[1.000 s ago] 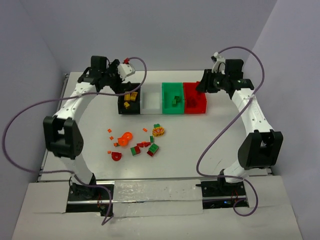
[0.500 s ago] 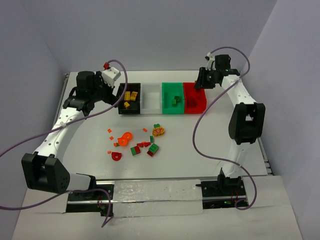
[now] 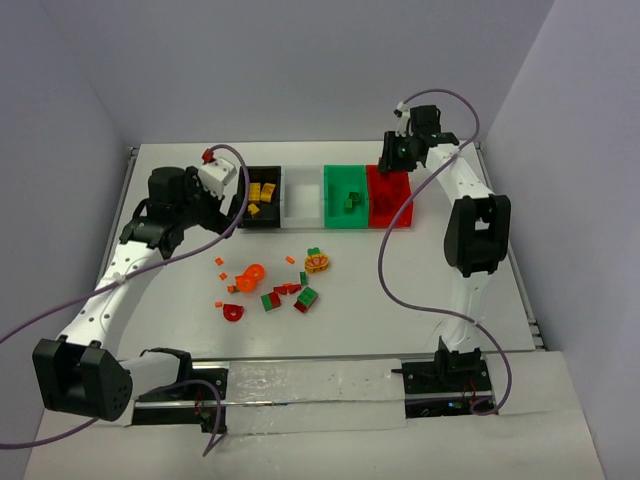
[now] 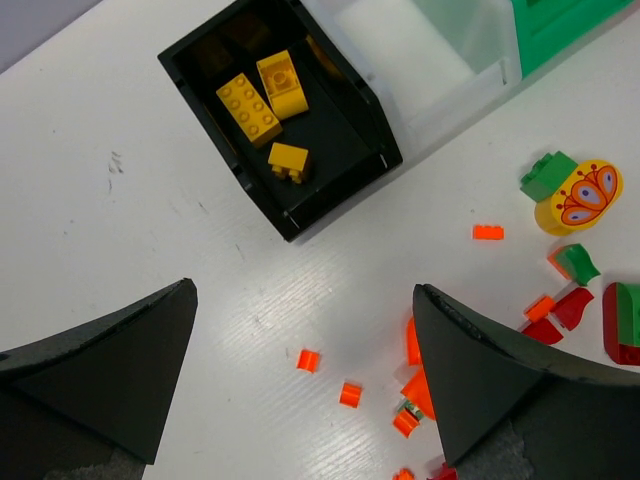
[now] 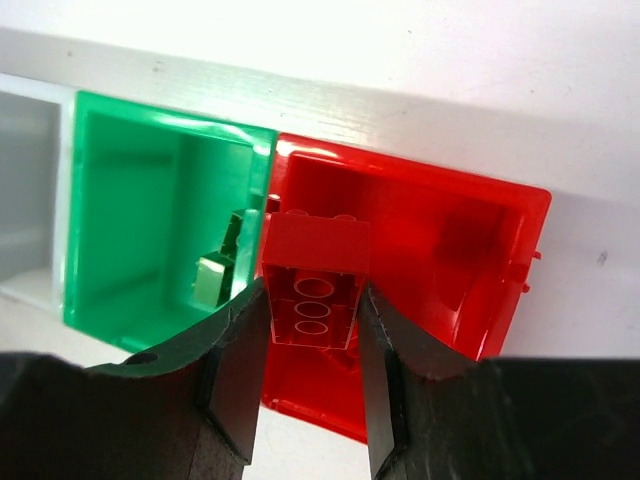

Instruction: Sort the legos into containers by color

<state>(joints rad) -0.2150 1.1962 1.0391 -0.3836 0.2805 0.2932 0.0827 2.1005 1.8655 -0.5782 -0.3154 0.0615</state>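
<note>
grasping small red plastic brick (image 5: 315, 245) with right hand (image 5: 312, 305) | directly below hand: red open-top plastic bin (image 5: 470, 230) | left hand (image 4: 303, 320): released, farther away

Far centre: row of touching bins (image 3: 303, 223), blocking. Centre: scattered legos (image 3: 285, 290). Above red bin (image 3: 395, 220): right gripper (image 3: 391, 161) clamping red lego (image 5: 315, 245). Table (image 3: 340, 330) left, right, near: passable.

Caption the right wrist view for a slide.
Right tool holds a red brick over the red bin, beside the green bin.
</note>
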